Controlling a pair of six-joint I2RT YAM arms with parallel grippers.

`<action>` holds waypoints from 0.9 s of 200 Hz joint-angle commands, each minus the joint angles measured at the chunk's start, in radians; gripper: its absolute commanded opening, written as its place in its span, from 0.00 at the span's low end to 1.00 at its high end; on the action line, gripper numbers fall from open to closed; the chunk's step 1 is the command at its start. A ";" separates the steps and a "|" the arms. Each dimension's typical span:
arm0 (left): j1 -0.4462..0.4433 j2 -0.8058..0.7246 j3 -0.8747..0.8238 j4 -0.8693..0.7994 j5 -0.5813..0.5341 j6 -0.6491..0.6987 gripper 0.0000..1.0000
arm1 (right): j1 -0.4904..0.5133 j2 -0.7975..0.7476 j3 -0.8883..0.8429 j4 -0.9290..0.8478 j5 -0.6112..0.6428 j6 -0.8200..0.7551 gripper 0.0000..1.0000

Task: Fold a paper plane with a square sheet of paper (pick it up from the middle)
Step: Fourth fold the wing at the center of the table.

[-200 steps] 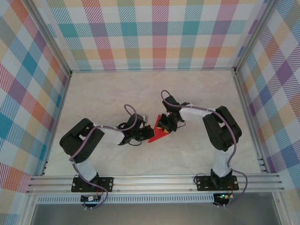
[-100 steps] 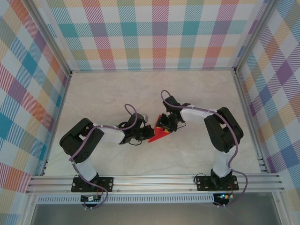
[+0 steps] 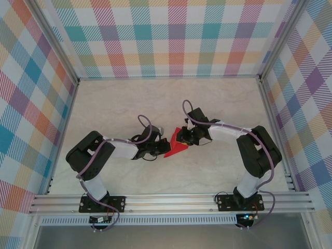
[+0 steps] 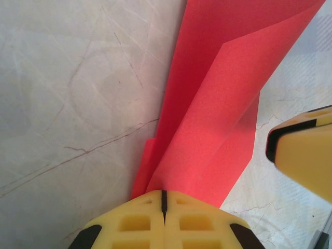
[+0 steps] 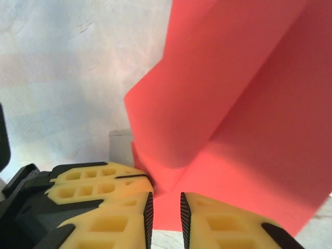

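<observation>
The bright red folded paper sheet (image 5: pixel 244 104) spreads across the centre and right, its layers overlapping just ahead of the right pincer (image 5: pixel 166 199). The pincer's ribbed yellow fingers (image 5: pixel 228 228) stand narrowly apart, with red showing in the gap. The pale marbled bench (image 5: pixel 67 67) lies at upper left.

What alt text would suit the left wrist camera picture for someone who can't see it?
The left gripper, shut at the bottom edge, pinches a folded red sheet of paper that runs up to the upper right over a pale marbled table. A yellow finger of the right gripper shows at the right edge.
</observation>
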 commanded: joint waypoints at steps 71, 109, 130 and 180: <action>-0.008 0.007 -0.011 -0.131 -0.032 0.001 0.00 | 0.003 0.109 0.016 0.096 -0.144 -0.051 0.14; -0.008 0.007 -0.011 -0.133 -0.033 0.001 0.00 | 0.004 0.106 0.009 0.120 -0.173 -0.058 0.14; -0.007 0.008 -0.010 -0.133 -0.032 0.002 0.00 | 0.004 0.112 0.010 0.116 -0.171 -0.060 0.13; -0.008 0.005 -0.009 -0.138 -0.031 0.001 0.00 | 0.004 0.146 0.033 0.075 -0.136 -0.059 0.12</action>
